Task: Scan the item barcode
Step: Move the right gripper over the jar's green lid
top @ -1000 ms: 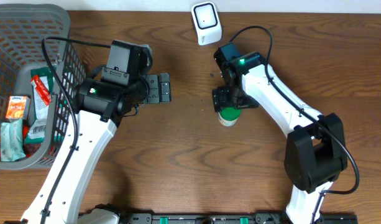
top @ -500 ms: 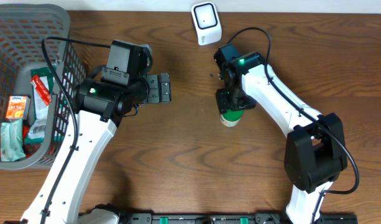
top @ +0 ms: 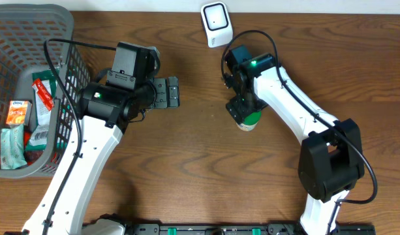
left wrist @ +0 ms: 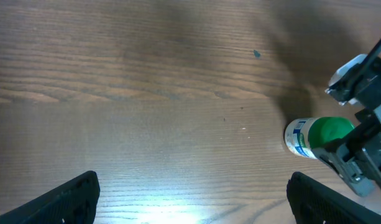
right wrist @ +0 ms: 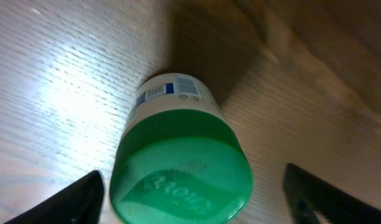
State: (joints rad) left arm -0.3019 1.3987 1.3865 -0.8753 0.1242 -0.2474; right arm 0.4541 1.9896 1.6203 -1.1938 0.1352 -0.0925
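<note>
1. The right pincer (right wrist: 193, 174) hangs right over the bottle (right wrist: 171, 102). Its fingers are spread wide on either side of the green cap (right wrist: 181, 180), and the wrist view shows nothing pinched.
2. The bottle is on the tabletop (top: 186, 163), just right of centre in the overhead frame. It is below the white scanner (top: 216, 25) at the top edge, near it but clearly apart.
3. There's the barcode (right wrist: 187, 84), on the white label in the upper middle of the right wrist view. The bottle stands upright.
4. The left pincer (left wrist: 191, 180) is spread wide and empty. It sits left of centre in the overhead frame and points across at the bottle.
5. The basket (top: 62, 26) at the upper left holds a few packets and plays no part here.
6. The right pincer has just closed on the bottle, turned and let go again.
7. The next move calls for closing squarely on the bottle without covering the barcode. After that, a lift and a turn should bring the label to face the scanner's window.
</note>
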